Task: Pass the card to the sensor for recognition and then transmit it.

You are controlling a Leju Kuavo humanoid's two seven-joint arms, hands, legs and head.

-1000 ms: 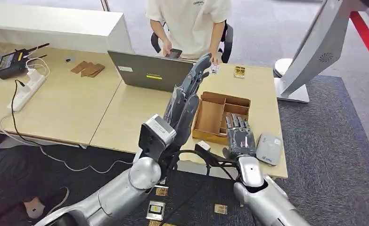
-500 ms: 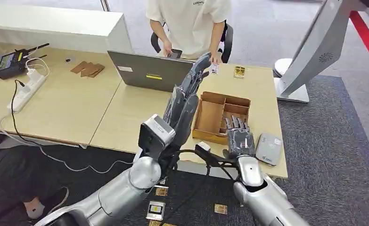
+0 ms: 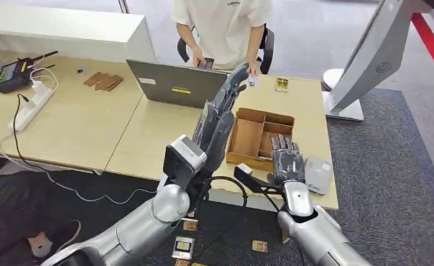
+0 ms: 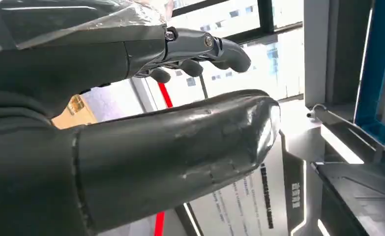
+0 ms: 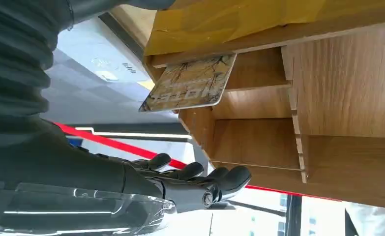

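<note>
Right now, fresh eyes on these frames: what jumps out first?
The left hand stands raised in mid-frame, fingers straight and holding nothing, in front of the laptop. The right hand hovers open at the near right end of the wooden compartment box, and a card leans out of one of the box's slots. A person in a white shirt sits across the table.

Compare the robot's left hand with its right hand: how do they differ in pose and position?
The left hand is raised high above the table, fingers stretched toward the laptop; the right hand is low at the wooden tray, beside the grey sensor. The left hand looks larger, nearer the camera. Both are dark, open and hold nothing.
</note>
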